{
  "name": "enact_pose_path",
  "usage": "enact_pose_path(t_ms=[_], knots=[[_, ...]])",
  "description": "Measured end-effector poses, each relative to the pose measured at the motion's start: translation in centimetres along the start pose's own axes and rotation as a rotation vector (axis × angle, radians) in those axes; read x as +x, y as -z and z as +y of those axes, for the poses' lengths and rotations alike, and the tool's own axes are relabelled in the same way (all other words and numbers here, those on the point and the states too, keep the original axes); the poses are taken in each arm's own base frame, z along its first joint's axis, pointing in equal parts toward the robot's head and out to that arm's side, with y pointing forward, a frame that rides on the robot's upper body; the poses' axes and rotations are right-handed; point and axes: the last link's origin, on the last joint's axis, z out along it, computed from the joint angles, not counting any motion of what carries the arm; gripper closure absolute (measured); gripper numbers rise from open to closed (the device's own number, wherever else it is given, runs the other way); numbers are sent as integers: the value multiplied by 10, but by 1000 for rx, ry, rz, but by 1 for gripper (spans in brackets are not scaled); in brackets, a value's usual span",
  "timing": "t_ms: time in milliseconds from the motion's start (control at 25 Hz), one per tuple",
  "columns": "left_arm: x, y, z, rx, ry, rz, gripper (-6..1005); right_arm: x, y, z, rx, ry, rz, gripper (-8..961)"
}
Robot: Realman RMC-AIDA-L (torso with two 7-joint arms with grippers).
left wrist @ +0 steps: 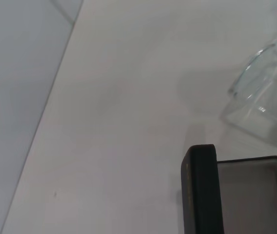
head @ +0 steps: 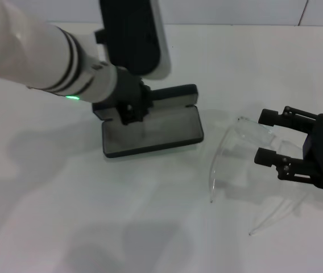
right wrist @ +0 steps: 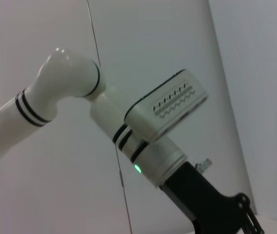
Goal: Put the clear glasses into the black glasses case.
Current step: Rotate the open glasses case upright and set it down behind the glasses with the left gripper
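Observation:
The black glasses case [head: 150, 135] is held open above the white table, grey lining up, its lid [head: 176, 94] folded back behind it. My left gripper [head: 129, 107] holds the case's back left corner, by the hinge. The left wrist view shows the case's edge [left wrist: 201, 195] and the clear glasses [left wrist: 263, 92] beyond it. The clear glasses [head: 251, 129] rest on the table right of the case, their arms pointing toward me. My right gripper [head: 260, 136] is open high above the glasses.
A white wall runs behind the table's back edge [head: 235, 24]. The left arm's bulky wrist housing [head: 133, 34] hangs above the case's lid. The right wrist view shows only the left arm [right wrist: 143, 141] against the wall.

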Motion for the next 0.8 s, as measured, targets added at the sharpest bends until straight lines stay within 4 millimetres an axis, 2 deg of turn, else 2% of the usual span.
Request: enact_pose_path(t_ms=[320, 560, 800], knots=[[20, -10, 6, 27, -92, 59, 786, 1, 4, 3, 7, -6, -15, 212], [20, -22, 1, 47, -71, 54, 781, 3, 6, 5, 12, -13, -16, 213], [22, -24, 1, 39, -78, 66, 777, 4, 8, 5, 22, -20, -22, 215]])
